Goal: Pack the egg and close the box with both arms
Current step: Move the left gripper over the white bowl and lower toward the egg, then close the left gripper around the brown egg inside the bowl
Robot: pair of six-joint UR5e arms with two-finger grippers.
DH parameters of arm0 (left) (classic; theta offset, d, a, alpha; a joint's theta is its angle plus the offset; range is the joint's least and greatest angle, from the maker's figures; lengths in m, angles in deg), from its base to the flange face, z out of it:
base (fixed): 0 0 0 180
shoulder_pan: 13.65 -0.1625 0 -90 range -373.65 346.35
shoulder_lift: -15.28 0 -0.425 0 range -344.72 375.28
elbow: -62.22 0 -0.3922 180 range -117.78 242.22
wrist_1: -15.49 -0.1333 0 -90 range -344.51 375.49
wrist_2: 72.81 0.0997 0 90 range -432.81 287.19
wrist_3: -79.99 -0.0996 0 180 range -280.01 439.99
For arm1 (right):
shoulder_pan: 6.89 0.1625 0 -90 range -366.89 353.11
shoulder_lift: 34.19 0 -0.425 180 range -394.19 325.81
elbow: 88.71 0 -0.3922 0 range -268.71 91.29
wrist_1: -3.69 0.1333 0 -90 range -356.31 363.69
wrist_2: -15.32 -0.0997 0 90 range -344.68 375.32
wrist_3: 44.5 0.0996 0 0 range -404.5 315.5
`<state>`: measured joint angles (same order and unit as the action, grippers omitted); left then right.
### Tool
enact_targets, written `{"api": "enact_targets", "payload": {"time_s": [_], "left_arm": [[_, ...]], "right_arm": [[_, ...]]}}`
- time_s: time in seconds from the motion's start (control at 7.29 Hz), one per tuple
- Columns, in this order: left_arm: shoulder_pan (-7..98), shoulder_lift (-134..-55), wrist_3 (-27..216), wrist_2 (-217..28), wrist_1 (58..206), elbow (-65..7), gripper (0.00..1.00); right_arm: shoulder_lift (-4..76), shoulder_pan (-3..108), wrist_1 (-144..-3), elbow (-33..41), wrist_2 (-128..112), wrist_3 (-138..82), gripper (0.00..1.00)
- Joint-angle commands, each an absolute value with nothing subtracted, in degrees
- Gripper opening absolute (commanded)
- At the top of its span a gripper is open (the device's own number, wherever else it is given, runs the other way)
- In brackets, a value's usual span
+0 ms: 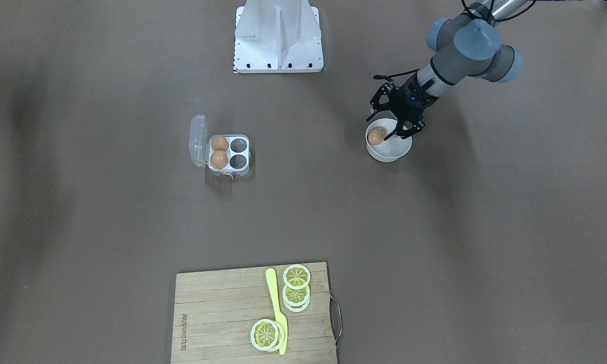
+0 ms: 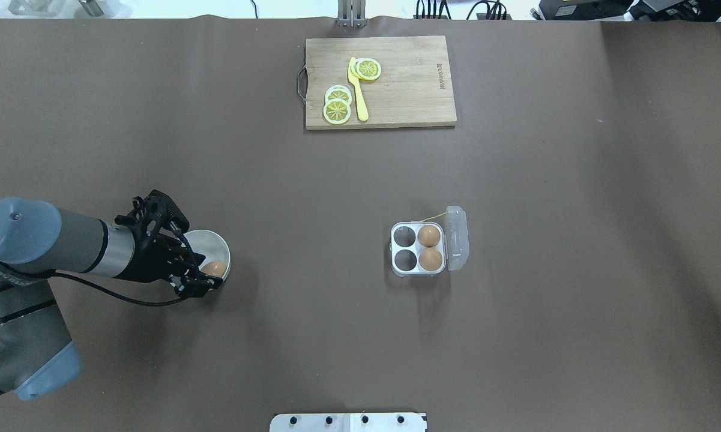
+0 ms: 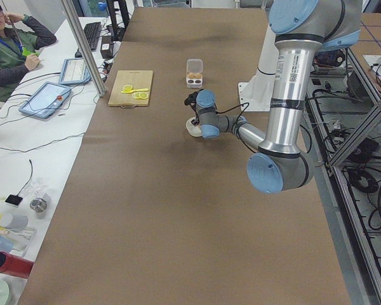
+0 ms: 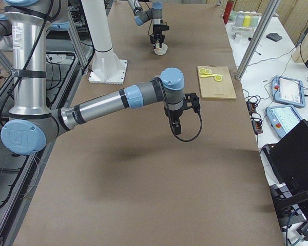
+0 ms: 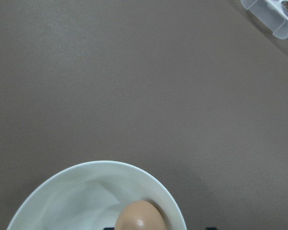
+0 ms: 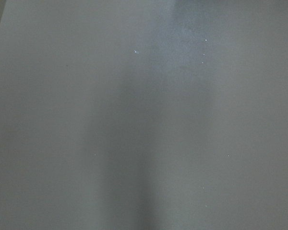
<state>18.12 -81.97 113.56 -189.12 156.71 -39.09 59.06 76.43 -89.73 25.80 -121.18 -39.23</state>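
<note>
The egg (image 1: 377,135) is tan-brown and lies in a round white bowl (image 1: 394,151), against its rim. My left gripper (image 1: 385,128) reaches into the bowl, its fingers open on either side of the egg, and I cannot tell if they touch it. In the left wrist view the egg (image 5: 139,216) sits low in the middle. The box (image 2: 418,248) stands mid-table with its clear lid (image 2: 457,237) open. It holds two brown eggs (image 2: 429,236) on the lid side and two empty cells. My right gripper (image 4: 177,125) hangs above bare table. I cannot tell if it is open.
A wooden cutting board (image 2: 408,84) with lemon slices and a yellow knife (image 2: 357,90) lies at the table's far edge. The white metal base (image 1: 278,38) stands at the robot's side. A person sits at the side desk (image 3: 13,44).
</note>
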Motion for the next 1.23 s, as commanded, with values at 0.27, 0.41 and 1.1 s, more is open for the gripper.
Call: {"api": "enact_targets", "payload": {"time_s": [0.27,0.41,1.1], "left_arm": [[18.96,-81.92,113.22,-188.83,156.55,-37.89,0.7],[19.05,-81.92,113.22,-188.57,156.64,-37.37,0.7],[18.43,-83.76,115.22,-188.12,156.55,-35.52,0.66]], "right_arm": [[58.97,76.43,-89.73,25.72,-121.18,-39.22,1.0],[58.97,76.43,-89.73,25.72,-121.18,-39.22,1.0],[58.97,76.43,-89.73,25.72,-121.18,-39.23,1.0]]}}
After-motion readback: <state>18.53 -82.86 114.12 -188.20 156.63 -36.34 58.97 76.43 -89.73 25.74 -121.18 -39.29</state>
